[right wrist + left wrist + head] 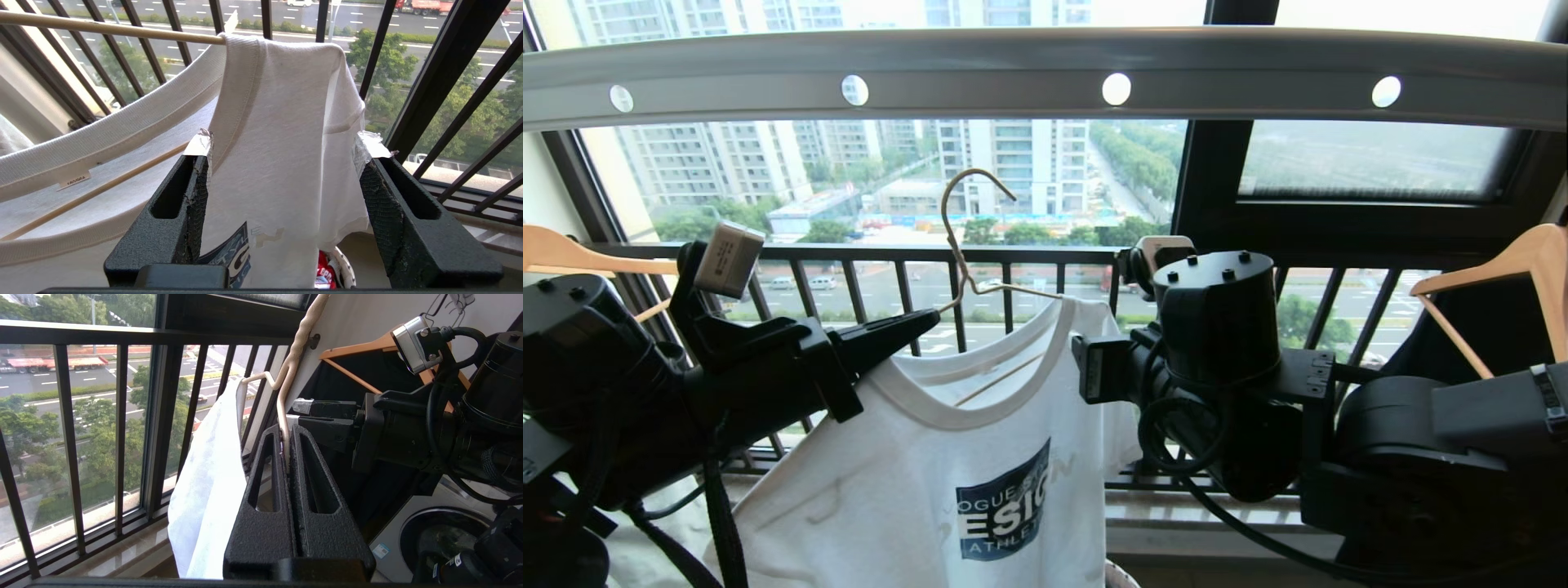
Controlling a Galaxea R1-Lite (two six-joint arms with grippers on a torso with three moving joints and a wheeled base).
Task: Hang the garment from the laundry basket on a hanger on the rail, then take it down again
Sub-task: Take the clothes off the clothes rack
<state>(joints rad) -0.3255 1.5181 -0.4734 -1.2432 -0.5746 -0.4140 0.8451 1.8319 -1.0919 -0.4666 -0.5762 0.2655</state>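
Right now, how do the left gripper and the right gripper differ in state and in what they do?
The left gripper is shut on the wire hanger, just under its hook, while the right gripper is open and holds nothing. The left gripper carries the hanger with the T-shirt; the right gripper only straddles the T-shirt's shoulder, the cloth hanging between its fingers. Both are black and are below the rail.

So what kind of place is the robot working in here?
Probably a high-rise apartment laundry balcony: a drying rail overhead, a black window railing above streets far below, and a washing machine nearby.
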